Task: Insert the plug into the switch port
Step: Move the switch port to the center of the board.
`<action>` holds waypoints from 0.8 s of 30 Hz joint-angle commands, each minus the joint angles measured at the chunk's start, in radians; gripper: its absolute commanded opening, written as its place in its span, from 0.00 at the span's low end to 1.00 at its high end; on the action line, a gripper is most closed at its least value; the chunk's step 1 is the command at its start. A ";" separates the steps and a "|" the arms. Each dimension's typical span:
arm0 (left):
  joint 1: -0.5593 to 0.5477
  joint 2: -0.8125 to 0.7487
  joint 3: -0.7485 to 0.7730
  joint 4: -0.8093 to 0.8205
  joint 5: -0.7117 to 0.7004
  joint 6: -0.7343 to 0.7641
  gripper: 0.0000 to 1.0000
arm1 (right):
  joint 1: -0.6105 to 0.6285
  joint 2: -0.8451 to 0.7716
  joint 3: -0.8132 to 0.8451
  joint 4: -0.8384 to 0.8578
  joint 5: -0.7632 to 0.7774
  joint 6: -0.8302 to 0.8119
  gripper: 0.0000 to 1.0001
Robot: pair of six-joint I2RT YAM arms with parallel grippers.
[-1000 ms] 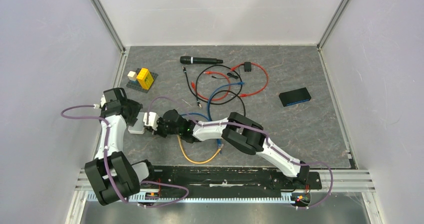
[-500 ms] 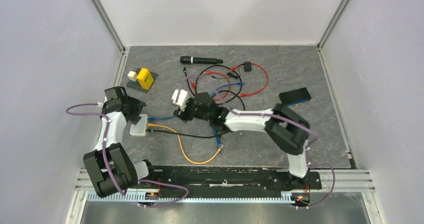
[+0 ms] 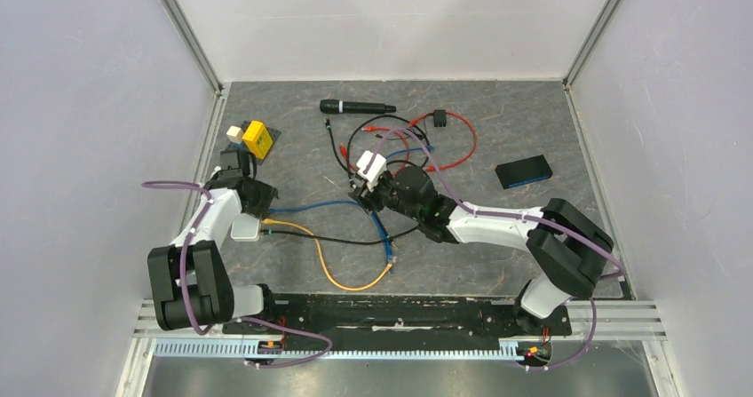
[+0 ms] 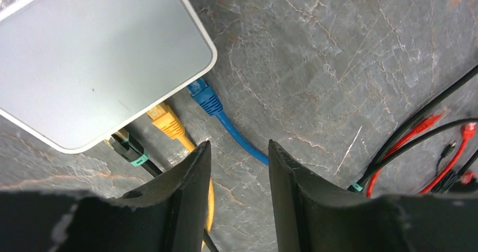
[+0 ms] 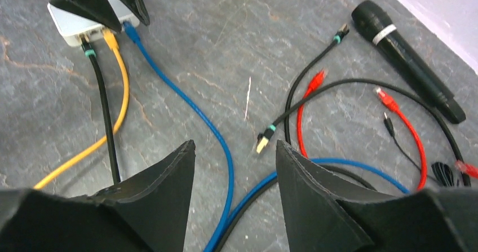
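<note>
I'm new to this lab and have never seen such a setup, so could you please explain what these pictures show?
Two robot arms are bolted at the near edge of a table. One picture looks down from a fixed camera overhead; the other two come from cameras on each wrist, with that arm's own dark fingers at the bottom. The left gripper hangs open over a pale grey network switch, where blue, yellow and black plugs meet one edge. The right gripper is open too, holding nothing, above loose cables. A black microphone lies beyond.
</note>
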 commanded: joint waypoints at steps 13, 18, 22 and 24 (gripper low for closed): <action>-0.060 0.114 0.046 -0.051 -0.126 -0.262 0.42 | -0.038 -0.203 -0.141 0.088 0.014 -0.006 0.56; -0.063 0.197 0.071 -0.035 -0.137 -0.229 0.43 | -0.039 -0.218 -0.145 0.089 0.014 -0.005 0.56; -0.063 0.237 0.075 -0.039 -0.121 -0.215 0.40 | -0.040 -0.220 -0.145 0.087 0.039 -0.008 0.56; -0.063 0.243 0.067 -0.036 -0.121 -0.205 0.37 | -0.041 -0.215 -0.144 0.087 0.050 -0.010 0.56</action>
